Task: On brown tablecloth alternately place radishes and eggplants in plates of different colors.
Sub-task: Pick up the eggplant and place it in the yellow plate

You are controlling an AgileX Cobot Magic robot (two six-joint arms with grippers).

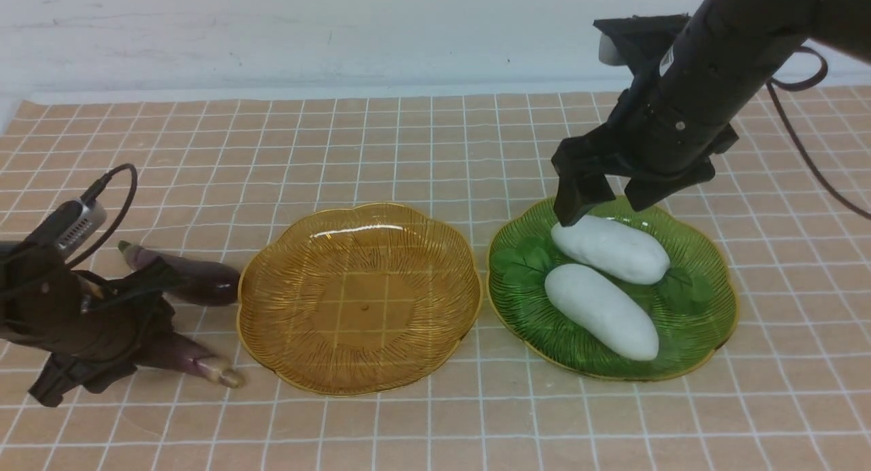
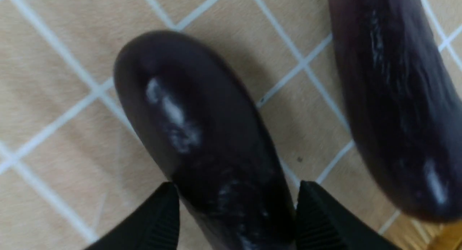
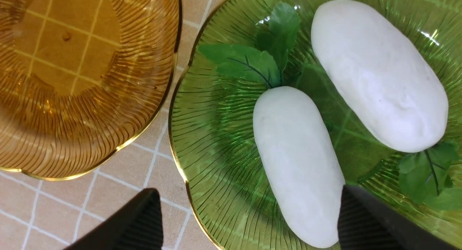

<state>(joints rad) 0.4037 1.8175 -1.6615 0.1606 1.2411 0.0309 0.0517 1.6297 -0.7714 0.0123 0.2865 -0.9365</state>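
Two white radishes (image 1: 612, 248) (image 1: 602, 311) with green leaves lie side by side in the green plate (image 1: 708, 321) on the brown tablecloth (image 1: 435, 151). My right gripper (image 1: 607, 209) hangs open above that plate. In the right wrist view, one radish (image 3: 296, 163) has its end between the spread fingers (image 3: 361, 221), and the other radish (image 3: 379, 73) lies beside it. The amber plate (image 1: 359, 297) holds nothing. At the left, my left gripper (image 1: 136, 321) is open around the near eggplant (image 1: 197, 362), whose dark body (image 2: 202, 134) sits between both fingers (image 2: 325, 221). A second eggplant (image 1: 197, 280) (image 2: 397, 98) lies beside it.
A white wall (image 1: 340, 35) runs behind the cloth's far edge. The right arm's cable (image 1: 803, 117) loops above the cloth at the right. The amber plate's rim (image 2: 451, 239) shows close to the second eggplant in the left wrist view.
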